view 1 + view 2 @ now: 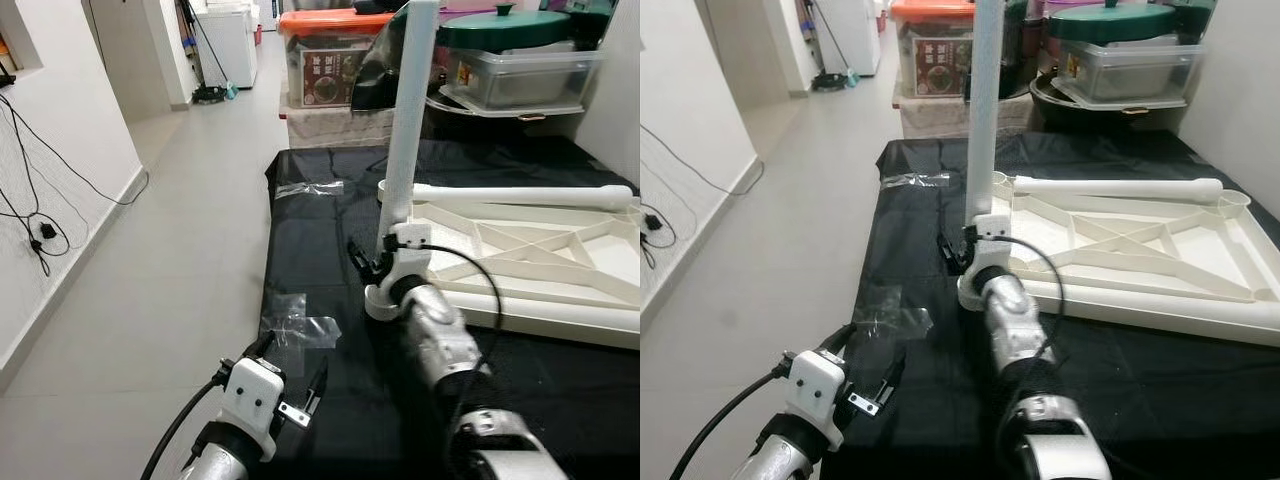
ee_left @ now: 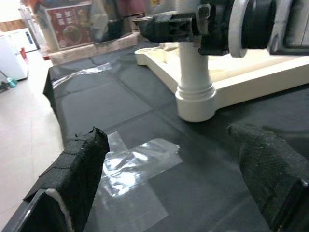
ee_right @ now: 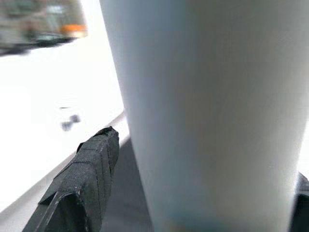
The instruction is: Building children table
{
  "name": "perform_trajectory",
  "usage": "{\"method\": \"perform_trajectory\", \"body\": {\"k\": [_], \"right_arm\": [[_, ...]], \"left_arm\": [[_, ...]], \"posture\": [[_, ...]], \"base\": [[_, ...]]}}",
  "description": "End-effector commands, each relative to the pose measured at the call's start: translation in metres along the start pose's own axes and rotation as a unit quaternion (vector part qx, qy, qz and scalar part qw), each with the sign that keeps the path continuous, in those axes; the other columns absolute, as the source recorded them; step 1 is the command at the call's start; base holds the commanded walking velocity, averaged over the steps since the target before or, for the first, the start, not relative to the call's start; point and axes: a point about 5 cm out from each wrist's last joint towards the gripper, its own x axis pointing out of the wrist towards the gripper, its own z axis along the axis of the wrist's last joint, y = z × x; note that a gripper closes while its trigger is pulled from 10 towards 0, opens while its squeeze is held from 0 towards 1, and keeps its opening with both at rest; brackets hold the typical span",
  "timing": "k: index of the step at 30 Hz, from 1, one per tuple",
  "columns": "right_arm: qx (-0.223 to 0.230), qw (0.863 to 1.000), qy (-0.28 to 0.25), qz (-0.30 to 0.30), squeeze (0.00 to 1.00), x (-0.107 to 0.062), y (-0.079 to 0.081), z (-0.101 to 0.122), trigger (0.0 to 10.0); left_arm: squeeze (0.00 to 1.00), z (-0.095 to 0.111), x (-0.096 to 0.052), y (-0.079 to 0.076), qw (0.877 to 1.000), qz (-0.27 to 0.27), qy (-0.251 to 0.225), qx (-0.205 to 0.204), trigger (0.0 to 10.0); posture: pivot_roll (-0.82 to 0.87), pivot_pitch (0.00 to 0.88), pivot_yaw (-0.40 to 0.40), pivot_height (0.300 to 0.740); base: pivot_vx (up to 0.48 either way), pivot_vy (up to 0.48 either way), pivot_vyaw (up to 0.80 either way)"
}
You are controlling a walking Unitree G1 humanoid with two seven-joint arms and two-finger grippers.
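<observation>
One white leg [image 1: 410, 110] is stood upright in a corner socket of the upturned tabletop [image 1: 530, 260], with the right end effector [image 1: 385, 262] open around it. Another leg [image 1: 520, 196] is laid across the frame (not yet fitted), and the left end effector [image 1: 290, 385] is held open over the black-covered table [image 1: 310, 240].

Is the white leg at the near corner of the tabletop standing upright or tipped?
Upright: the white leg rises straight from the corner socket of the upturned tabletop, with the right gripper around its base.

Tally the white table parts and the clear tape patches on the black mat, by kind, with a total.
Upside-down tabletop frame: 1
Table legs: 2, one upright leg standing in the corner socket with the right gripper at its base, one loose leg lying across the frame
Clear tape patches: 2, far and near
Total: 5
</observation>
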Motion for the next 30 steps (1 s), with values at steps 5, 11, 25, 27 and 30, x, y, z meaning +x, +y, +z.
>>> {"method": "perform_trajectory", "body": {"k": [5,11,25,27,30], "right_arm": [[0.03,0.961,0.066,0.268,0.0,0.004,0.027,0.005,10.0],[0.013,0.917,0.103,0.385,0.0,-0.002,0.035,0.003,10.0],[0.049,0.876,0.102,0.469,0.0,-0.005,0.045,0.003,0.0],[0.05,0.877,0.105,0.466,0.0,-0.007,0.044,-0.001,0.0],[0.032,0.893,0.102,0.436,0.0,-0.007,0.043,-0.006,0.0]], "left_arm": [[0.0,-0.006,-0.002,0.0,1.0,-0.002,0.011,0.002,10.0],[0.0,-0.005,-0.002,0.0,1.0,0.001,0.01,0.002,10.0],[0.0,-0.005,-0.002,0.001,1.0,0.002,0.009,0.001,10.0],[0.0,-0.005,-0.002,0.001,1.0,0.003,0.009,0.001,10.0],[0.0,-0.005,-0.001,0.001,1.0,0.003,0.009,0.001,10.0]], "posture": [[0.01,0.0,0.02,0.74],[0.02,0.0,0.007,0.74],[0.02,0.0,0.005,0.74],[0.02,0.0,0.005,0.74],[0.02,0.0,0.005,0.74]], "base": [[0.0,0.0,0.0],[0.0,0.0,0.0],[0.0,0.0,0.0],[0.0,0.0,0.0],[0.0,0.0,0.0]]}}
